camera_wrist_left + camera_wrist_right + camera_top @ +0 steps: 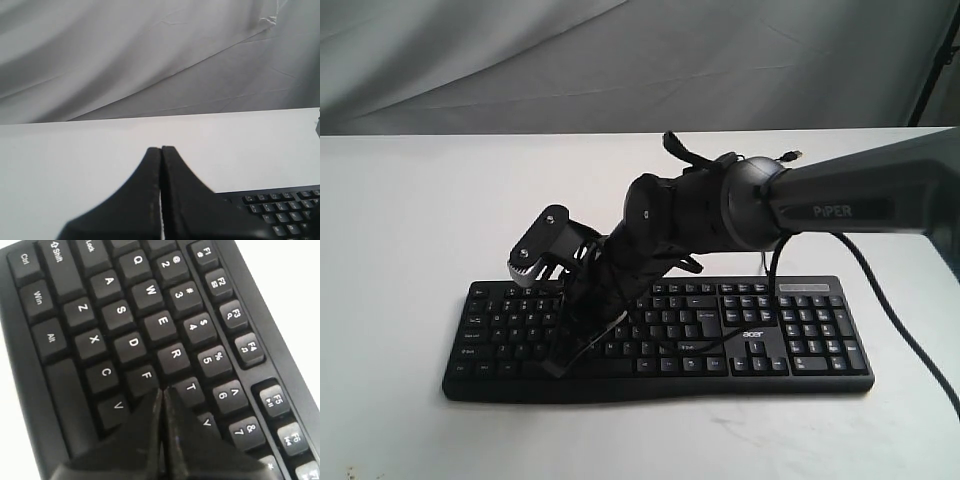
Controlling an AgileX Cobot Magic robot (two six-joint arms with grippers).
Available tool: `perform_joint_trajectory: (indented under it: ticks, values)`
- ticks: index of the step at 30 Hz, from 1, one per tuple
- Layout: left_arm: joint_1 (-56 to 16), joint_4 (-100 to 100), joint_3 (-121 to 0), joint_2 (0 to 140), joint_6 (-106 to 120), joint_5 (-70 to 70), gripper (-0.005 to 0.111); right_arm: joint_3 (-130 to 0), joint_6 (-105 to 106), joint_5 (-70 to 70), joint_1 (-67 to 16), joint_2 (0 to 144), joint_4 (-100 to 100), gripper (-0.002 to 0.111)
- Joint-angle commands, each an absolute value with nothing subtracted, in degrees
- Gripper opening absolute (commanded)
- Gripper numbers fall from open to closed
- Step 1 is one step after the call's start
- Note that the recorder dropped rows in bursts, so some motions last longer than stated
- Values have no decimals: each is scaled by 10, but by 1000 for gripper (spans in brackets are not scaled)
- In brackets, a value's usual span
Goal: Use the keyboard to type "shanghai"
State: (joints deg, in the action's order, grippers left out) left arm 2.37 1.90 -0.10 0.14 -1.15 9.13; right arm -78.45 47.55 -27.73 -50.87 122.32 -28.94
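1. The left end effector point(161, 148) has its two dark fingers pressed together with nothing between them. Its wrist camera shows it above the white counter point(410, 220), with one end of the key rows close beside it
2. The keyboard point(720, 345) lies flat on the counter toward 6 o'clock in the exterior view. Its long side runs across that view, with the number pad and white "acer" logo at its 3 o'clock end
3. The right end effector point(161, 390) comes in from 3 o'clock, crosses the middle and slants down over the keyboard's 9 o'clock half, among the letter keys. Its fingers are squeezed flat against each other and grip nothing
4. In the right wrist view the joined tips sit between the F and T legends and hide the key under them. Whether they press that key or only hover over it cannot be told
5. From those tips the logo and number pad lie well apart toward 3 o'clock
6. A black cable point(905, 335) crosses the counter past the keyboard's 3 o'clock end
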Motion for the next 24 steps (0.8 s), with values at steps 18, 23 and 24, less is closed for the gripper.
perform_joint_trajectory:
  ticks: [18, 23, 24]
  values:
    - [20, 18, 0, 0, -13, 88, 0, -761, 449, -292, -493, 1174, -263, 0]
    - [20, 18, 0, 0, -13, 88, 0, -757, 449, -283, -492, 1174, -263, 0]
    - [20, 18, 0, 0, -13, 88, 0, -757, 449, -280, -492, 1174, -263, 0]
